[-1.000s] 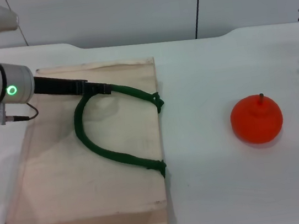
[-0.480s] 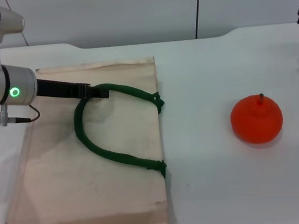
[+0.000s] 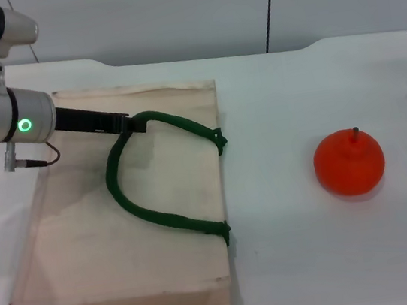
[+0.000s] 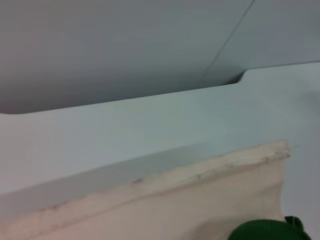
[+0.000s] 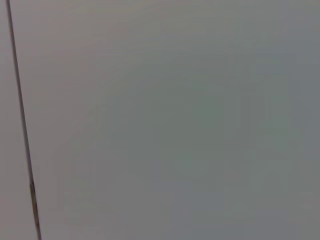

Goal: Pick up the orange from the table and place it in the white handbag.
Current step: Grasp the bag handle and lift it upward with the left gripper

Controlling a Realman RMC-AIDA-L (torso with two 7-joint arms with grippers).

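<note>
The small, round, red-orange orange sits free on the white surface, well right of the cream fabric handbag, likely light, firm, smooth, best pinched across its sides; left jaws pinch the bag's green rope handle, right jaws cannot be told

Bare tabletop is lying open all round the orange; the white handbag, at its nine o'clock, is sitting well apart, blocking nothing.

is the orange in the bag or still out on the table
Out. The orange sits on the bare table, apart from the white handbag.
</note>
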